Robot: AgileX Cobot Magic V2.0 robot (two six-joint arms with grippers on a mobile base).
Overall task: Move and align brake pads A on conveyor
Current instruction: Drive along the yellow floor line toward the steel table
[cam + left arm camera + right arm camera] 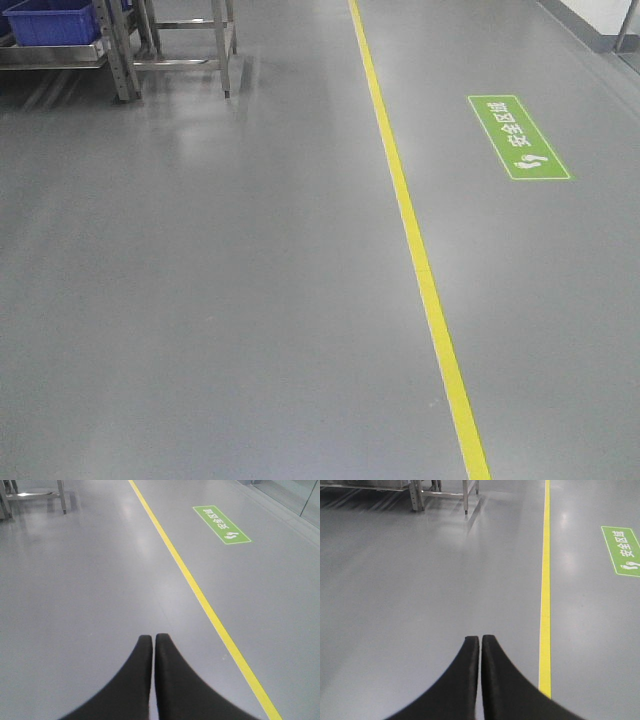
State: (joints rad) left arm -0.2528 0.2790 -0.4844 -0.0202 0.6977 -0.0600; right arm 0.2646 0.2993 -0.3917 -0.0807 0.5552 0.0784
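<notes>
Grey floor (pixel 200 300) fills every view. The left fingers (pixel 132 680) and right fingers (pixel 460 680) are pressed together, empty. Far off, left of the yellow line (pixel 420 260), stands a steel rack (pixel 120 50). Neither brake pads nor conveyor shows; the base probably needs to reach them first.

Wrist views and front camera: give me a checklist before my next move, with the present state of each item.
1. Left gripper shut, holding nothing: ok.
2. Right gripper shut, holding nothing: ok.
3. Brake pads in sight: not ok, none in any view.
4. Conveyor in sight: not ok; ahead lie grey floor, yellow line and green floor sign.
5. Rack with blue bin well away from both grippers: ok.
</notes>
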